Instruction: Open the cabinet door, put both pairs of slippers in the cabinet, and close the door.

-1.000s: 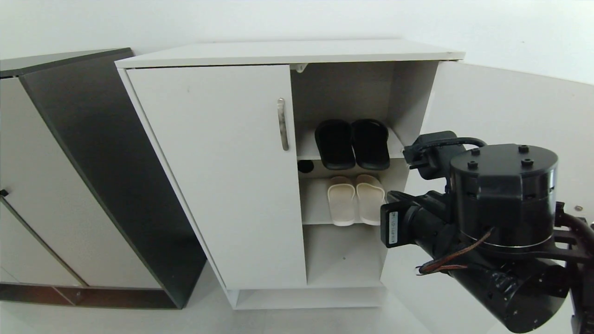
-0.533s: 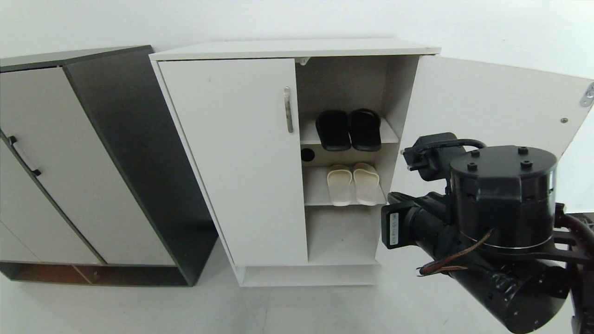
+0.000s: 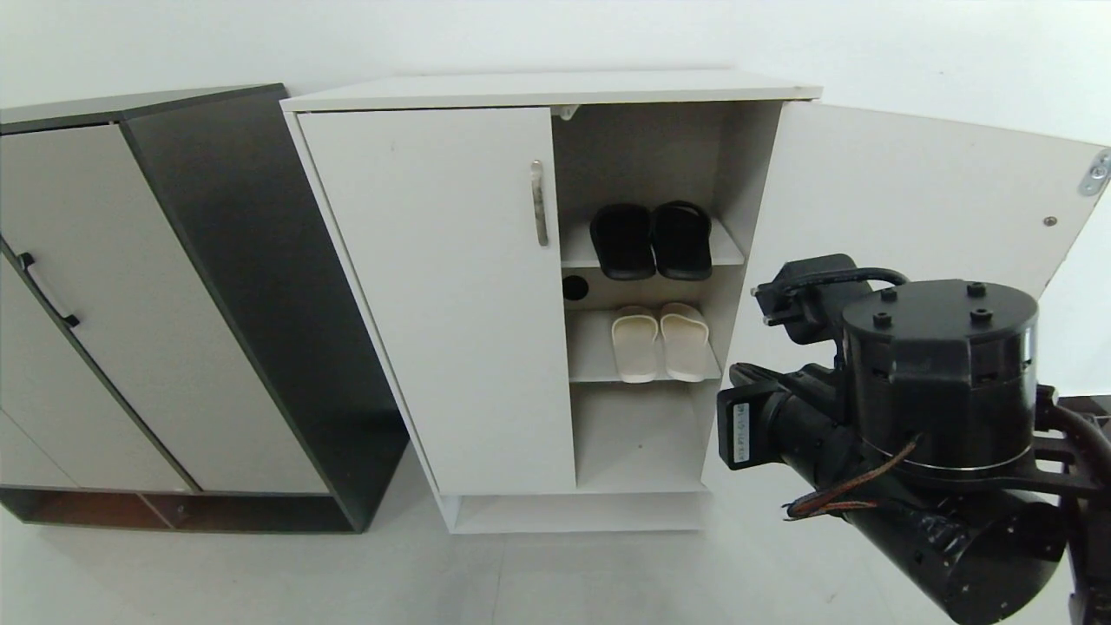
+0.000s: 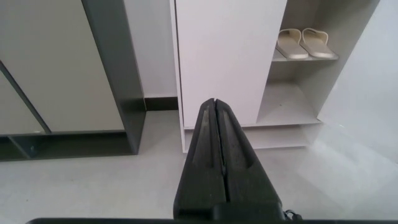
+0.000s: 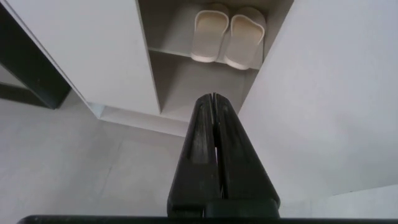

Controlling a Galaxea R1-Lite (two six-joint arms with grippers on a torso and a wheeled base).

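Observation:
The white cabinet (image 3: 451,286) stands with its right door (image 3: 911,191) swung wide open and its left door shut. A black pair of slippers (image 3: 651,241) lies on the upper shelf. A cream pair of slippers (image 3: 658,343) (image 4: 308,43) (image 5: 229,28) lies on the shelf below. My left gripper (image 4: 215,106) is shut on nothing, held low in front of the cabinet's shut door. My right gripper (image 5: 214,99) is also shut and empty, in front of the open compartment beside the open door. My right arm (image 3: 911,417) shows at the lower right of the head view.
A dark cabinet with light doors (image 3: 130,304) stands a little apart from the white one on its left. Bare grey floor (image 3: 347,573) lies in front of both. The bottom compartment (image 3: 638,438) of the white cabinet holds nothing.
The head camera has pulled back, mostly in the first half second, so both cabinets look smaller and the open door's far edge has come into view. The slippers and door keep their places.

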